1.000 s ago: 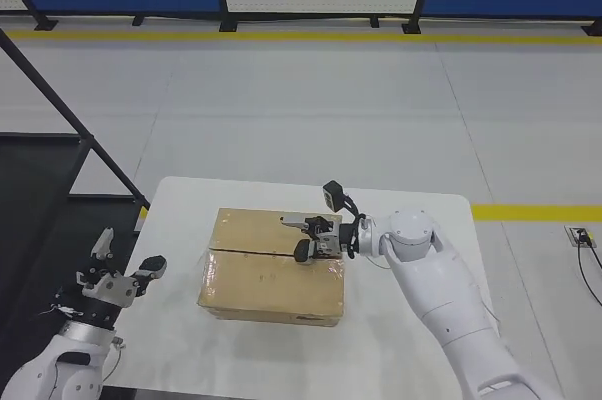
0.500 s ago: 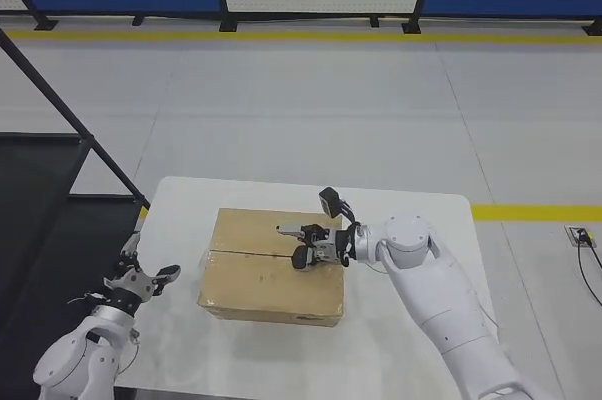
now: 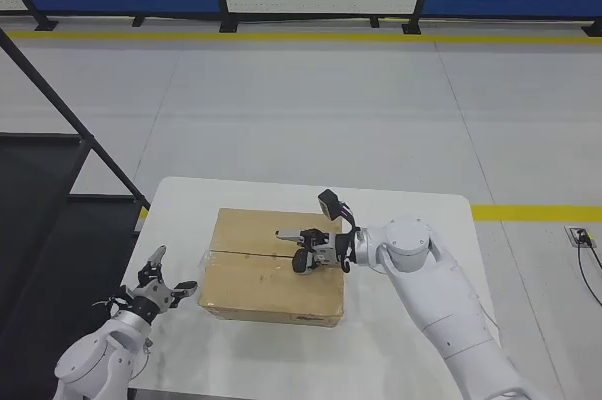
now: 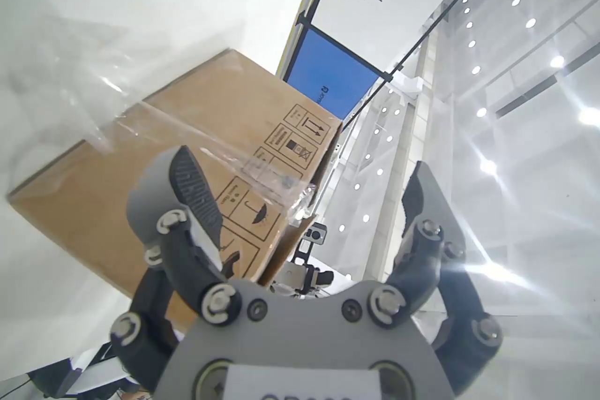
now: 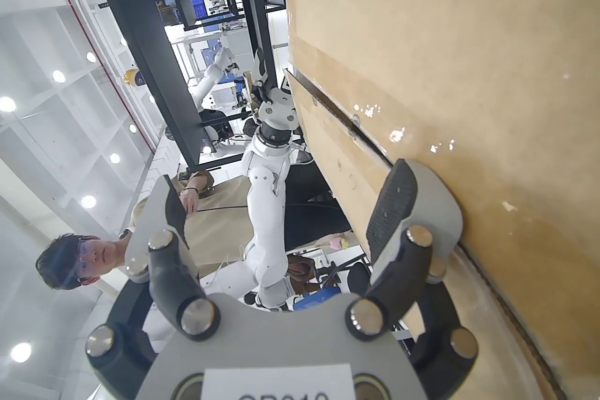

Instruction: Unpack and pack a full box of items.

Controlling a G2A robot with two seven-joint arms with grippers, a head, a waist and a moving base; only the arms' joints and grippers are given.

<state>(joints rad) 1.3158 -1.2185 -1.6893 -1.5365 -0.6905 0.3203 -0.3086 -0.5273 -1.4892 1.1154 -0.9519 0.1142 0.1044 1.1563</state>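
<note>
While the right claw (image 3: 297, 250) is sitting spread open on top of the box (image 3: 251, 285), the left arm is swinging in from beyond the left edge of the counter (image 3: 421, 215). Over the last second the left claw (image 3: 169, 280) is closing on the box's left end. It is now hanging just beside that end, fingers wide apart and holding nothing.

The right claw is creeping slightly leftward along the seam (image 5: 337, 111) between the two top flaps. One pad is lying against the cardboard right by that seam and the other is standing clear in the air. It is gripping nothing either.

The box is sitting mid-counter with its flaps still down. Clear tape (image 4: 197, 134) is running over the near end, wrinkled and lifting at one corner.

Reading of this: unpacking is only just starting. The right arm is probably working the seam open while the left is coming in to steady the box or lift a flap. Nothing is out of the box yet.

Markings: a column of black handling pictograms (image 4: 286, 144) is showing on the box side facing the left wrist, among them upward arrows and an umbrella. The small wording under them is going unread.
</note>
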